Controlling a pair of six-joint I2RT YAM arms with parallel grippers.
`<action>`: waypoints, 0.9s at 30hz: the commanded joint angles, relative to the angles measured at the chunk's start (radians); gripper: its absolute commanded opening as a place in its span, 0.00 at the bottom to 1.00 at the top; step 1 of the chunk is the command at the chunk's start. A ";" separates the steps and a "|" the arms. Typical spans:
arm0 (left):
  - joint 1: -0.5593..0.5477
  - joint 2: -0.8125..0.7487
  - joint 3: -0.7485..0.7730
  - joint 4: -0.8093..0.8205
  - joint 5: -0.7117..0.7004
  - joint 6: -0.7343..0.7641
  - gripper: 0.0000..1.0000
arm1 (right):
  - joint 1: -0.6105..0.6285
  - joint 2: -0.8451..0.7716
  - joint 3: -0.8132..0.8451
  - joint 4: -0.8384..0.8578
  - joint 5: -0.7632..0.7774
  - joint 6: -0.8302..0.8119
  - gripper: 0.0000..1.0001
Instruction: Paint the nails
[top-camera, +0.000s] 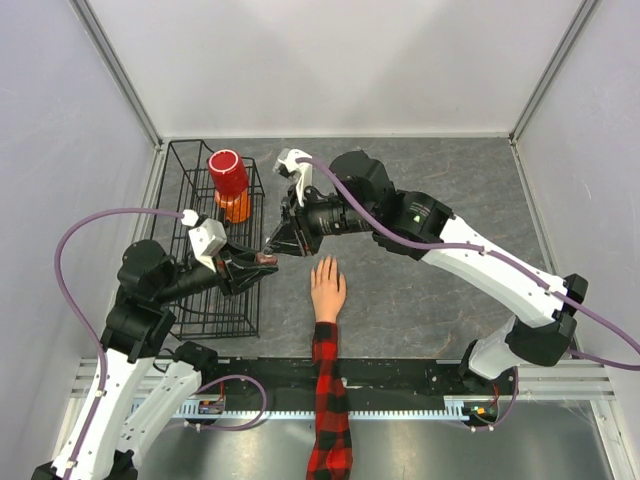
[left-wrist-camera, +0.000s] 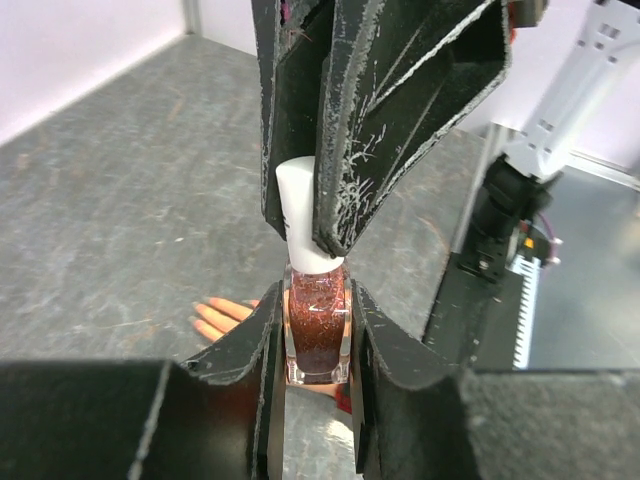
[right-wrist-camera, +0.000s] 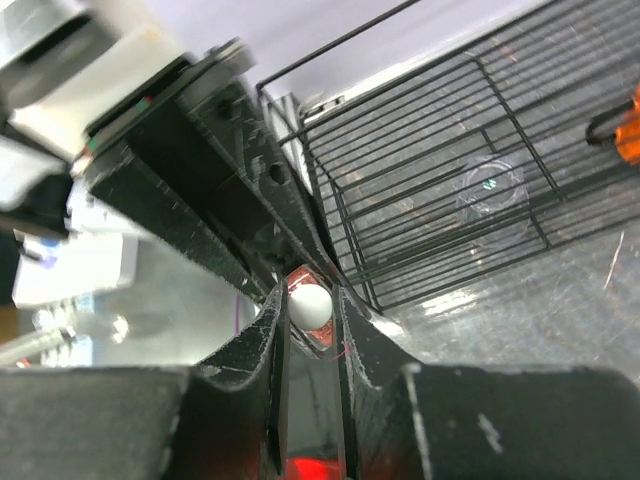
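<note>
The mannequin hand (top-camera: 327, 290) lies palm down on the grey table (top-camera: 430, 300), its fingers pointing away from the arm bases and its red-and-black plaid sleeve (top-camera: 328, 400) trailing back from the wrist over the near edge. The nails (top-camera: 325, 262) sit at the far tips of those fingers, bare of any tool and too small to tell whether they carry colour. In the left wrist view a few of the fingertips (left-wrist-camera: 207, 320) peek out low on the left. Just to the left of the mannequin hand, beside its fingertips and raised off the table, the two arms meet. The left pincer (left-wrist-camera: 316, 300) pinches a small glass bottle (left-wrist-camera: 317, 335) of dark red glitter polish by its sides and holds it upright. The right pincer (right-wrist-camera: 310, 300) grips the bottle's white cap (left-wrist-camera: 297, 200) from the side, one finger on either side of it. Farther left of the mannequin hand stands a black wire basket (top-camera: 200, 143), holding an upturned red cup (top-camera: 228, 172) stacked on something orange (top-camera: 238, 207) at its far end.
</note>
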 joint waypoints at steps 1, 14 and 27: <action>-0.003 0.004 0.024 0.058 0.196 -0.028 0.02 | 0.003 -0.040 -0.061 0.073 -0.123 -0.184 0.00; -0.005 0.027 0.029 0.041 0.372 -0.037 0.02 | 0.004 -0.136 -0.156 0.106 -0.296 -0.382 0.00; -0.005 0.022 0.021 0.033 0.455 -0.026 0.02 | -0.025 -0.148 -0.166 0.135 -0.451 -0.401 0.00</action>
